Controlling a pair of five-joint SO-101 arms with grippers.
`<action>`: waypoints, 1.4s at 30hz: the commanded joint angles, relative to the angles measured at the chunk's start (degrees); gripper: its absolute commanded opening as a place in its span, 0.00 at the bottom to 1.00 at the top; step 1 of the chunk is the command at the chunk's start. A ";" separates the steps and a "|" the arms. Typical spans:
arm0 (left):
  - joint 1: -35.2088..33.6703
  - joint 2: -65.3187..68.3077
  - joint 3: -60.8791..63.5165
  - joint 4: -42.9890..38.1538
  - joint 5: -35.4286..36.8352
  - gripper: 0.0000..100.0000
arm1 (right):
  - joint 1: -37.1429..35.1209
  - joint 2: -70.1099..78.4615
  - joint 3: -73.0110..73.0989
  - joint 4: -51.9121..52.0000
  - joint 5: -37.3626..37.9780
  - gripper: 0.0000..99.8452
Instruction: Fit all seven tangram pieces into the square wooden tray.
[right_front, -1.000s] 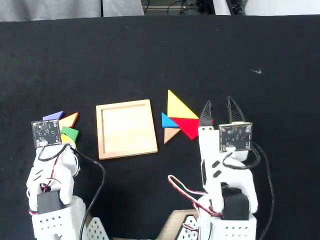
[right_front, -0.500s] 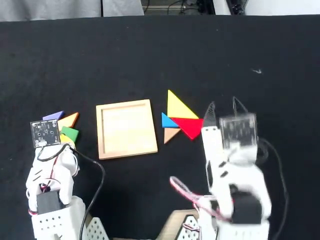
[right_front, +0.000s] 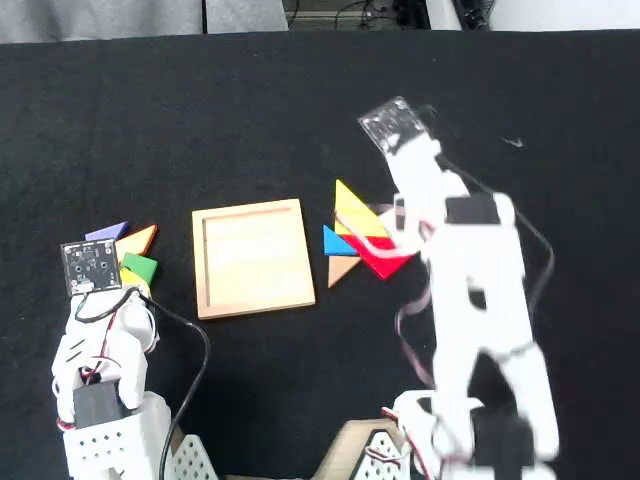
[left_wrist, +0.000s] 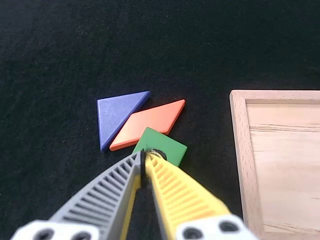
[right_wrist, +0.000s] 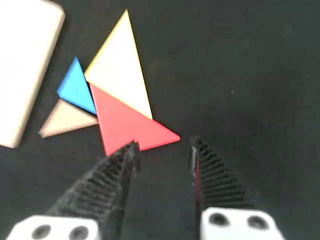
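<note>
- The square wooden tray (right_front: 250, 208) lies flat near the middle of the table; its pale floor shows bare from wall to wall; all seven pieces lie outside it.
- Just right of the tray lies a close cluster; the yellow triangle (right_wrist: 120, 70) is the farthest piece, with the red triangle (right_wrist: 125, 122) edge to edge against it, the small blue triangle (right_wrist: 77, 89) on the tray side, and the tan triangle (right_wrist: 65, 120) nearest the arm bases.
- The right arm (right_front: 470, 270) stretches over this cluster and hides part of the red and yellow triangles in the high view; the right gripper (right_wrist: 164, 146) has its fingers spread, holding nothing, with the red triangle's outer corner just ahead of the gap.
- Left of the tray, well apart from it, are the purple triangle (left_wrist: 116, 114), the orange parallelogram (left_wrist: 147, 124) touching it, and the green square (left_wrist: 162, 146) touching the parallelogram.
- The left gripper (left_wrist: 145, 156) has its fingers pressed together, gripping nothing; the tips sit at the green square's near edge.
- The table (right_front: 300, 110) is covered in black cloth; beyond its far edge are grey fabric (right_front: 100, 15) and cables (right_front: 350, 12).
</note>
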 joint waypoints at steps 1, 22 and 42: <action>-0.40 -0.53 0.66 -1.23 0.35 0.03 | 5.19 13.05 -9.54 -3.08 1.32 0.07; -0.04 -0.53 1.01 -1.32 0.00 0.03 | 9.41 38.90 -20.18 3.43 13.36 0.01; -0.13 -0.53 1.01 -1.32 0.00 0.03 | -13.54 -12.62 13.32 11.96 -1.41 0.20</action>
